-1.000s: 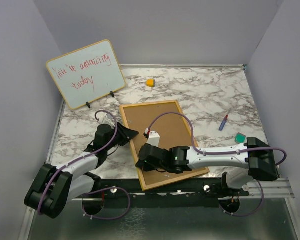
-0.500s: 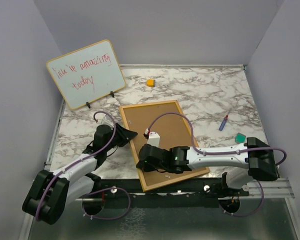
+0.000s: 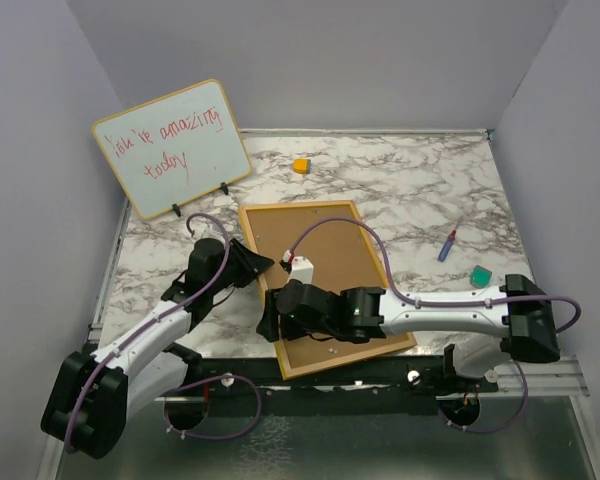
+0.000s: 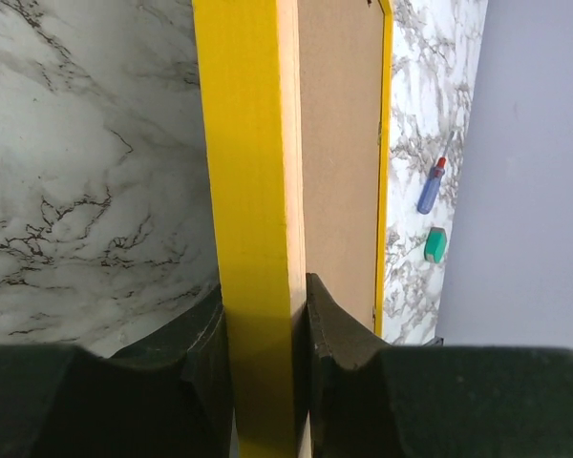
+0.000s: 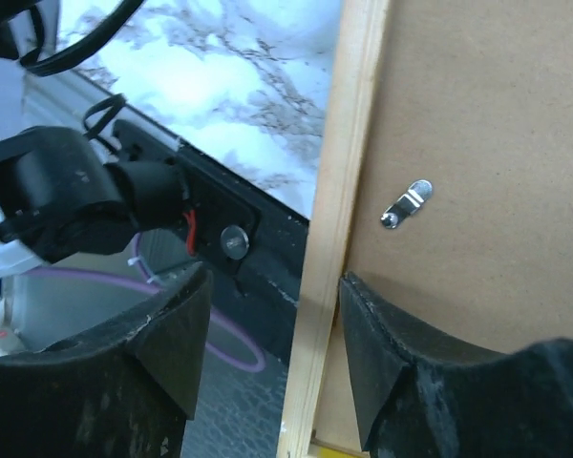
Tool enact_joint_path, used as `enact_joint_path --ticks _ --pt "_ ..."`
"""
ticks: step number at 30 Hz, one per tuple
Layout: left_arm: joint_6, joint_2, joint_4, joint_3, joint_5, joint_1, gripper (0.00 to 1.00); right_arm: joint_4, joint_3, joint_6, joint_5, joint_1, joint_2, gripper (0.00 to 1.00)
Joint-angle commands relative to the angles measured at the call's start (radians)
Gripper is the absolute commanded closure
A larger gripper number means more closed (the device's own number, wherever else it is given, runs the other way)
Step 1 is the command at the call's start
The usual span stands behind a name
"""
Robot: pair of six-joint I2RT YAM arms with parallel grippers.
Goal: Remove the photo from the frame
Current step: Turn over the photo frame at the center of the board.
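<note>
A yellow-edged frame [image 3: 338,258] is held face down with its left side lifted off a marble table [image 3: 410,190], its brown back up, angled toward the near edge. The left gripper [image 4: 264,315] is clamped on the frame's left border, one finger on each side. The right gripper [image 5: 272,296] hangs over the frame's near left corner, jaws apart and straddling the wooden rim, just beside a small metal clip [image 5: 406,205]. A whiteboard [image 3: 172,150] with red writing stands at the far left.
</note>
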Motion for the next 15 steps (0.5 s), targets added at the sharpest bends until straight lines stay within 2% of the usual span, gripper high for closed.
enact_joint_path --ticks 1,5,10,12,15 --pt "0.124 -0.035 -0.15 0.066 -0.119 -0.005 1.0 0.008 0.032 -0.037 -0.02 0.004 -0.083 0.37" --pt "0.171 -0.039 -0.248 0.107 -0.159 -0.005 1.0 -0.072 0.023 -0.045 0.088 0.005 -0.165 0.24" --pt "0.235 -0.032 -0.35 0.189 -0.183 -0.004 1.0 -0.299 0.037 -0.038 0.344 0.004 -0.249 0.2" --pt "0.255 -0.02 -0.377 0.22 -0.177 -0.003 1.0 -0.434 0.062 0.018 0.44 0.004 -0.254 0.18" --pt "0.295 0.003 -0.426 0.259 -0.179 -0.004 1.0 -0.605 0.127 0.071 0.49 0.004 -0.199 0.18"
